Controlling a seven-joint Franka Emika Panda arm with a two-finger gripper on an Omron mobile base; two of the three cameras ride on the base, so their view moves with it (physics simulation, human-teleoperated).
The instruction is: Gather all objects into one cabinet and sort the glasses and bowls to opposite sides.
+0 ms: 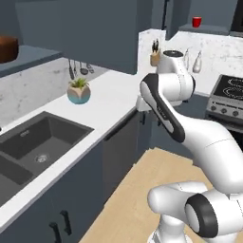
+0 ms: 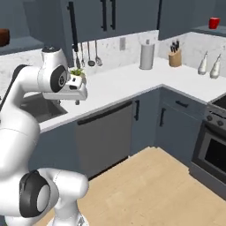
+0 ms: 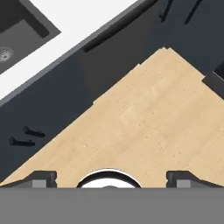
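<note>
The dark brown bowl (image 1: 6,48) rests on an inner shelf of the slate blue-grey wall cabinet (image 1: 95,33) at the far left; its edge (image 2: 3,37) also shows in the right base view. A red mug (image 1: 196,22) stands on a high shelf at the back right, seen again as the red mug (image 2: 214,23). My gripper (image 2: 77,100) hangs in front of the counter, clear of its edge, pointing down at the floor. In the hand view the gripper (image 3: 111,178) is open, its fingertips (image 3: 43,177) far apart with nothing between them.
A teal plant pot (image 1: 78,92) sits on the white counter (image 1: 111,102) behind my hand. A dark sink (image 1: 33,142) lies to the left. A paper towel roll (image 2: 147,55), knife block (image 2: 175,58) and white bottles (image 2: 208,64) line the back; a stove (image 1: 230,92) stands right.
</note>
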